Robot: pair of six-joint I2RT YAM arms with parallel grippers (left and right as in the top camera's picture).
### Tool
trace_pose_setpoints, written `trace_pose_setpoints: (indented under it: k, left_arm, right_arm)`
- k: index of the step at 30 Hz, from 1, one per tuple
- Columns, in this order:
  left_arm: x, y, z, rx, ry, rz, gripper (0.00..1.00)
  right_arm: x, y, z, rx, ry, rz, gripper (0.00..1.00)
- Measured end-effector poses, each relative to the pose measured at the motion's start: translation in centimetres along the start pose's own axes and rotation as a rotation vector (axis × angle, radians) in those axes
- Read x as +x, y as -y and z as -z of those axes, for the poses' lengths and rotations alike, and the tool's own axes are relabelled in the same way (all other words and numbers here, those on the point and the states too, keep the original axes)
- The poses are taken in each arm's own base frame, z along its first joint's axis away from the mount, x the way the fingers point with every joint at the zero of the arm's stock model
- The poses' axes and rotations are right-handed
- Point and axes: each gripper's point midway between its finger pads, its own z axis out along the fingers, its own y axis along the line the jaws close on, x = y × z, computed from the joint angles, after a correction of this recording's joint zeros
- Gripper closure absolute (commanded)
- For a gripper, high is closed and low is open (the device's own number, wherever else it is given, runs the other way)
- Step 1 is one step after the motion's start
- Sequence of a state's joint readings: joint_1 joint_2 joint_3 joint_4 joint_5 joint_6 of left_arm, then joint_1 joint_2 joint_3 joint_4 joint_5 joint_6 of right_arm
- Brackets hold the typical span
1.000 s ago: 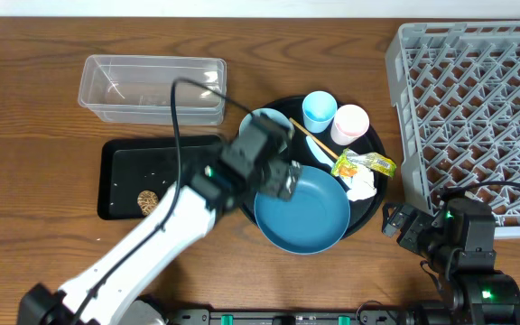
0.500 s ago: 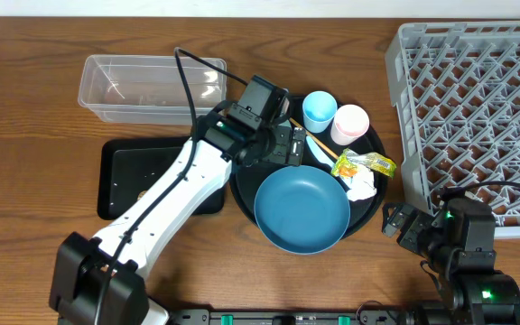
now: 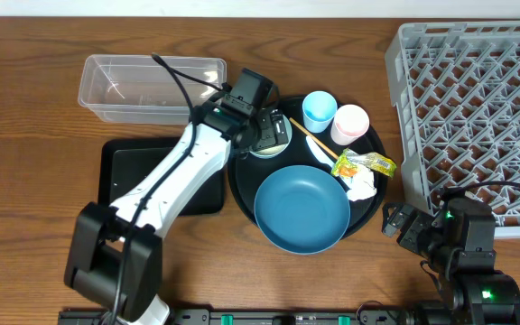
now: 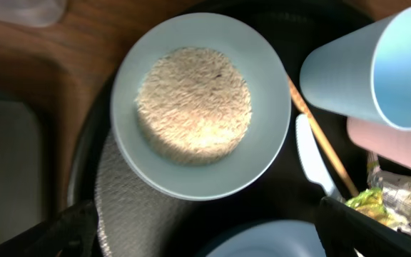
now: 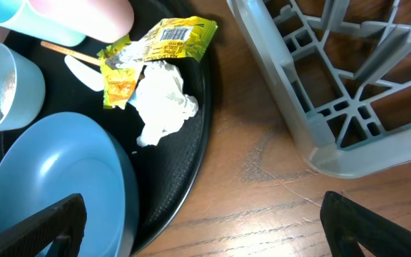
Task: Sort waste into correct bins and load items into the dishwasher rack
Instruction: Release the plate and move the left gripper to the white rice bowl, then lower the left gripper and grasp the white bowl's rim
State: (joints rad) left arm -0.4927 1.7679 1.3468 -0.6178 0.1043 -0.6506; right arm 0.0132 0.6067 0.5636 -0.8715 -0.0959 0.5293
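Rice (image 4: 193,107) in pale bowl (image 4: 262,143)

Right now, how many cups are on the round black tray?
2. The light-blue cup stands at the back edge of the round black tray; the pink cup sits just right of it. The left arm covers part of the tray, but its wrist view shows no further cup.

Brown wood-grain table (image 3: 25,162) fills the overhead view, grain running left to right. Pale strip (image 3: 197,7) along its far edge, can't tell if wall. Light even, shadows soft.
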Motion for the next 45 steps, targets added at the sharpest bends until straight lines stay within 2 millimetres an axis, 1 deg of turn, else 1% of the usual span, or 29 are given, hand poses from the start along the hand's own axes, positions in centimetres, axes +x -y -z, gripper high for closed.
trace_pose_setpoints:
  k: [7, 10, 13, 15, 22, 24, 29, 34, 45]
  left_arm:
    - [-0.3, 0.3, -1.5, 0.007, 0.006, 0.084, 0.0]
    - [0.0, -0.1, -2.7, -0.011, -0.011, 0.109, 0.01]
    - [0.3, -0.7, -3.4, -0.04, -0.021, 0.139, 0.01]
    - [0.4, -1.1, -3.5, -0.063, -0.021, 0.168, 0.01]
    - [0.2, -1.7, -4.2, -0.093, -0.003, 0.232, 0.0]
    - [0.2, -1.9, -4.6, -0.102, -0.004, 0.241, 0.03]
    - [0.8, -2.6, -5.9, -0.133, -0.029, 0.249, 0.05]
    - [0.8, -2.6, -6.1, -0.131, -0.026, 0.261, 0.13]
    - [0.8, -2.6, -6.1, -0.131, -0.028, 0.243, 0.13]
  right_arm:
    - [0.0, 0.0, 0.0, 0.0, 0.0, 0.0, 0.01]
    - [0.0, 0.0, 0.0, 0.0, 0.0, 0.0, 0.01]
    - [0.0, 0.0, 0.0, 0.0, 0.0, 0.0, 0.01]
    - [0.0, 0.0, 0.0, 0.0, 0.0, 0.0, 0.01]
    - [0.0, 0.0, 0.0, 0.0, 0.0, 0.0, 0.01]
    - [0.0, 0.0, 0.0, 0.0, 0.0, 0.0, 0.01]
    - [0.0, 0.0, 0.0, 0.0, 0.0, 0.0, 0.01]
    - [0.0, 0.0, 0.0, 0.0, 0.0, 0.0, 0.01]
    - [0.0, 0.0, 0.0, 0.0, 0.0, 0.0, 0.01]
